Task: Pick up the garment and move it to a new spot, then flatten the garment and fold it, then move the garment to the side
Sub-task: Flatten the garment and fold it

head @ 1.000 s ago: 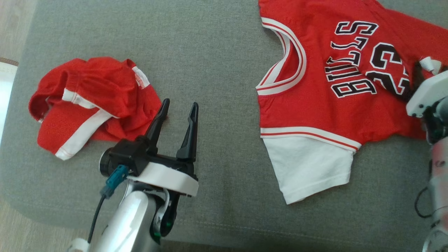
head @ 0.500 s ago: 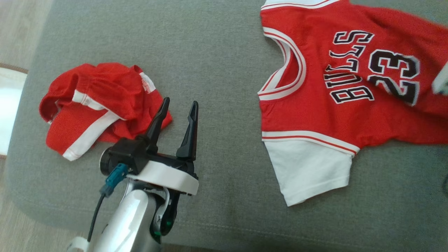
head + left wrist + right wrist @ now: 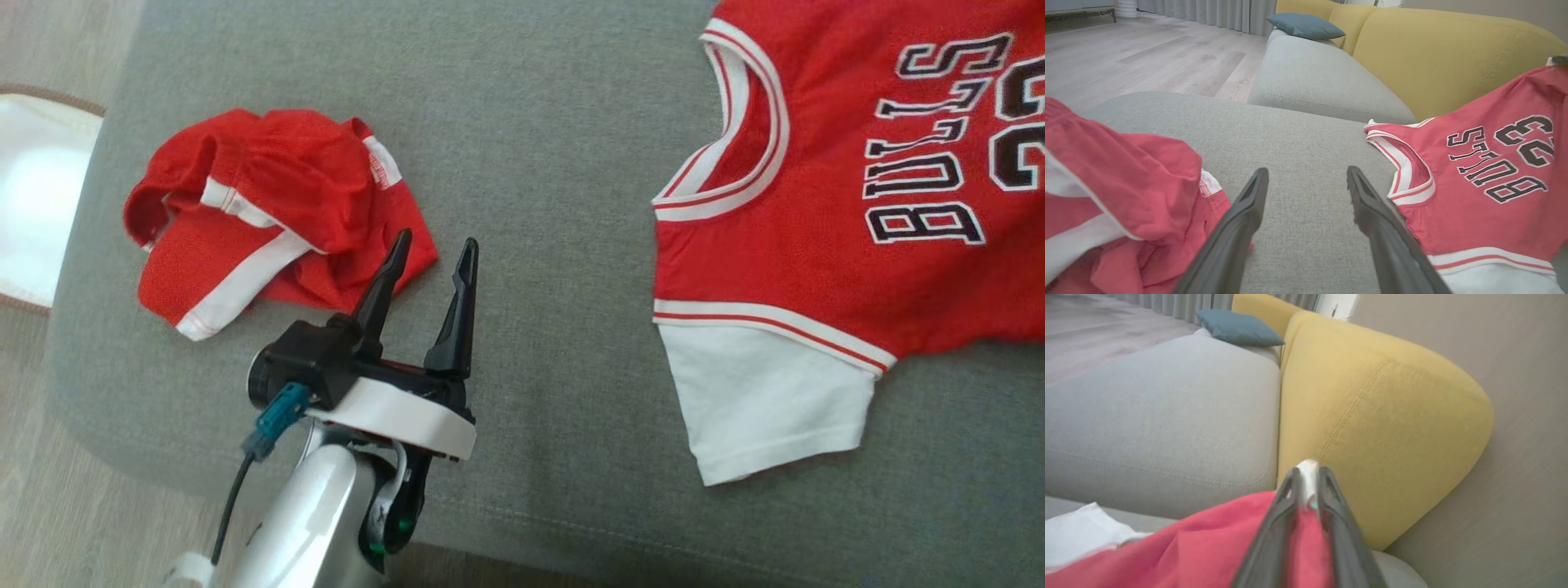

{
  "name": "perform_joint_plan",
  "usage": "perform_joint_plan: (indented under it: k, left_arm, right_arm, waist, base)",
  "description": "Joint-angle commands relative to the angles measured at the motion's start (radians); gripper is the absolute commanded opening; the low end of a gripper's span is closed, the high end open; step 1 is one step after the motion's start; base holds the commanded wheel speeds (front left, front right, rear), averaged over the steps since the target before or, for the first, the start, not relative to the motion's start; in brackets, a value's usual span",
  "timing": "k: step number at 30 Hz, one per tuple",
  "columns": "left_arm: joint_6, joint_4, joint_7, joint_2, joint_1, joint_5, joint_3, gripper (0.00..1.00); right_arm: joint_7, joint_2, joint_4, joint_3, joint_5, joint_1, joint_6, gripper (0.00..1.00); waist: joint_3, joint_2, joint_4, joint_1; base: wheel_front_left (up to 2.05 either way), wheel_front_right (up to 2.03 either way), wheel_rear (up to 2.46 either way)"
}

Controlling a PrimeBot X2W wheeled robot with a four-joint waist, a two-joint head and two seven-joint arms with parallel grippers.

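The garment (image 3: 816, 245) is a red jersey with white sleeves and black "BULLS" lettering, lying on the right of the grey cushion (image 3: 539, 163). In the left wrist view the garment (image 3: 1474, 196) rises at its far right end. My right gripper (image 3: 1308, 473) is shut on the garment (image 3: 1188, 551), with red cloth and a white bit pinched between its fingers, up in front of the yellow backrest. My left gripper (image 3: 436, 241) stands open and empty over the bare cushion, between the garment and a crumpled pair of red shorts (image 3: 269, 212). The left gripper (image 3: 1307, 171) touches no cloth.
The red shorts (image 3: 1106, 204) with white stripes lie bunched at the cushion's left. A yellow backrest (image 3: 1372, 416) rises behind the seat, with a blue pillow (image 3: 1304, 25) further along. Wooden floor (image 3: 49, 490) and a white rug (image 3: 33, 204) lie past the cushion's left edge.
The head camera has shifted, so everything sits further right in its picture. My right gripper has shut on the garment's far end and raised it. The left arm has stayed put.
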Motion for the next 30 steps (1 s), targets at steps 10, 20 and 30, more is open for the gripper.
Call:
perform_joint_plan:
  k: [10, 20, 30]
  left_arm:
    - [0.013, -0.028, -0.006, 0.004, -0.029, -0.003, 0.036, 1.0]
    - [0.008, -0.02, -0.006, 0.004, 0.006, 0.01, 0.063, 1.0]
    - [0.018, -0.021, -0.006, 0.004, 0.077, -0.008, 0.077, 1.0]
  right_arm:
    - [-0.163, 0.108, 0.034, -0.139, -0.146, -0.001, -0.001, 1.0]
    - [-0.309, 0.262, 0.042, -0.133, -0.049, 0.134, -0.001, 1.0]
    - [-0.352, 0.392, -0.18, 0.02, 0.174, 0.494, -0.001, 1.0]
  waist:
    - [-0.039, 0.0, -0.028, 0.0]
    - [-0.161, 0.0, -0.112, 0.0]
    - [-0.291, 0.0, -0.187, 0.0]
  base:
    - [0.0, 0.0, 0.0]
    - [0.0, 0.0, 0.0]
    - [0.0, 0.0, 0.0]
